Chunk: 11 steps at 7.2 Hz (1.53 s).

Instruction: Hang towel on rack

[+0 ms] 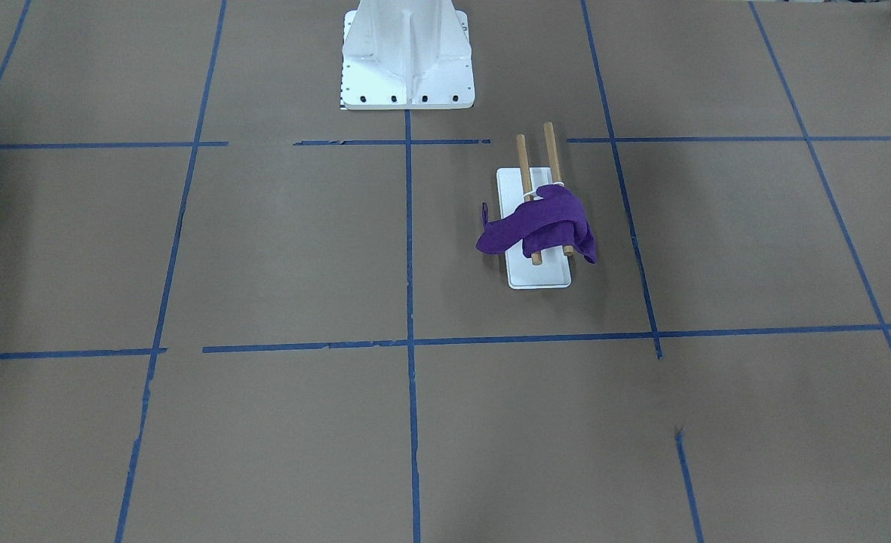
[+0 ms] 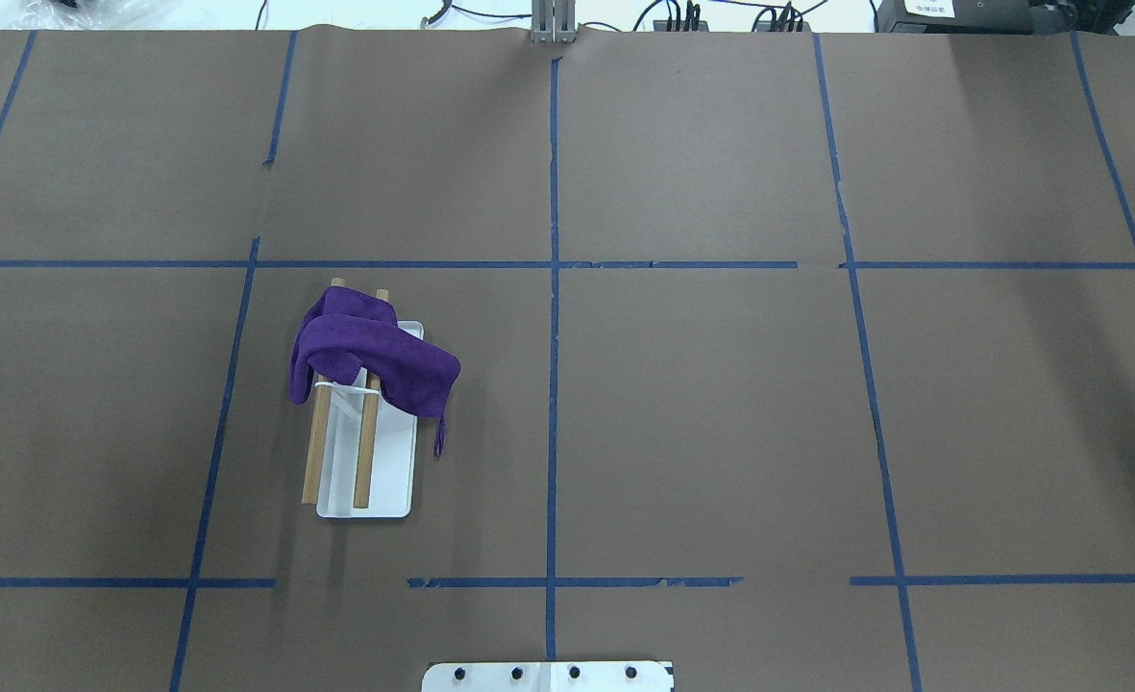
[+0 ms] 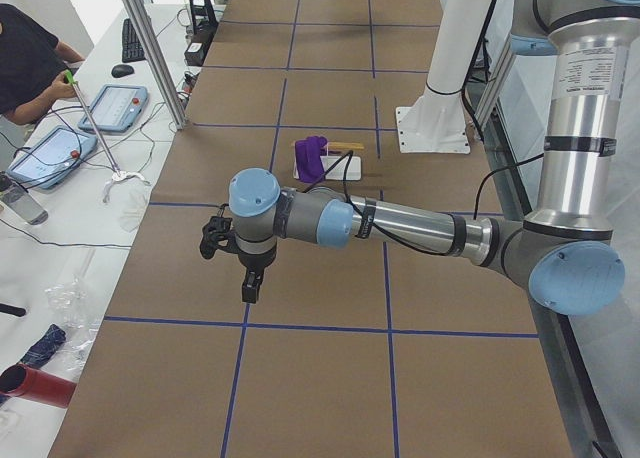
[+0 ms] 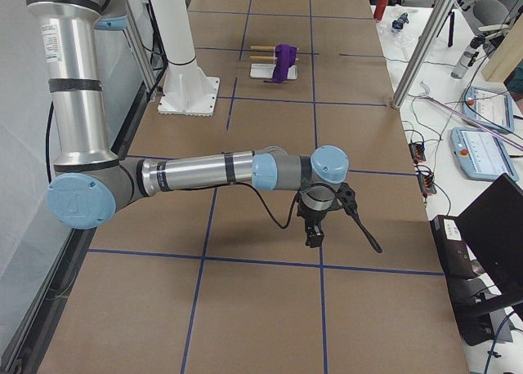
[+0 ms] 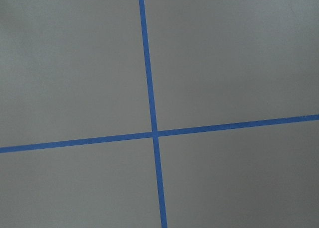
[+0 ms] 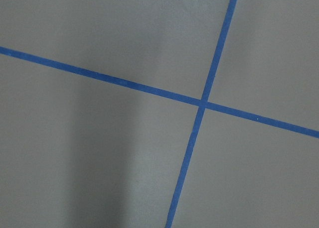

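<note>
Left gripper (image 3: 247, 290), right gripper (image 4: 314, 235): hover over table (image 2: 721, 432), well apart from rack (image 2: 386, 471); cannot tell whether spread or pressed together. Rack: sits robot's left, nearer left arm, dowels (image 2: 315, 452) pointing away from robot. Towel (image 2: 375, 360): bunched across dowels' far ends.

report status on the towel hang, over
Far from the rack: left hand, right hand, open or shut unclear. Bunched purple towel lies across both dowels. Nothing seen blocking it.

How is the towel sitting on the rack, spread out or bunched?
Bunched: the towel sits crumpled across one end of the rack, one corner trailing down past its side.
</note>
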Each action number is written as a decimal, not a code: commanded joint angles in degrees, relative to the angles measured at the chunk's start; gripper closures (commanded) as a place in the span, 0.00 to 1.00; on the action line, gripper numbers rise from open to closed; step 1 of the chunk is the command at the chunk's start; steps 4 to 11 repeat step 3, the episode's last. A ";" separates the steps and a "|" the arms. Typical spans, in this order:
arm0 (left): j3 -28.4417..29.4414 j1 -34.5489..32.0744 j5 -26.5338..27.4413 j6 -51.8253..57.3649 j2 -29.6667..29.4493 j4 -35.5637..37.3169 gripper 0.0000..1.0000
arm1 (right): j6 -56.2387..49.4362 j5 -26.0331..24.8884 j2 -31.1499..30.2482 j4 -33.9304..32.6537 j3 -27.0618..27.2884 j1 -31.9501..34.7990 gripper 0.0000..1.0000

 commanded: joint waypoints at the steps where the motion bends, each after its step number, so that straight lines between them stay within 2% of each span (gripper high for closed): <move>1: 0.64 -0.03 0.03 0.00 0.22 1.92 0.00 | 0.00 0.12 -2.68 -0.07 -1.37 0.06 0.00; 11: 0.90 0.06 -0.06 0.00 -0.48 2.82 0.00 | -0.09 0.12 -3.05 -0.07 -1.29 0.15 0.00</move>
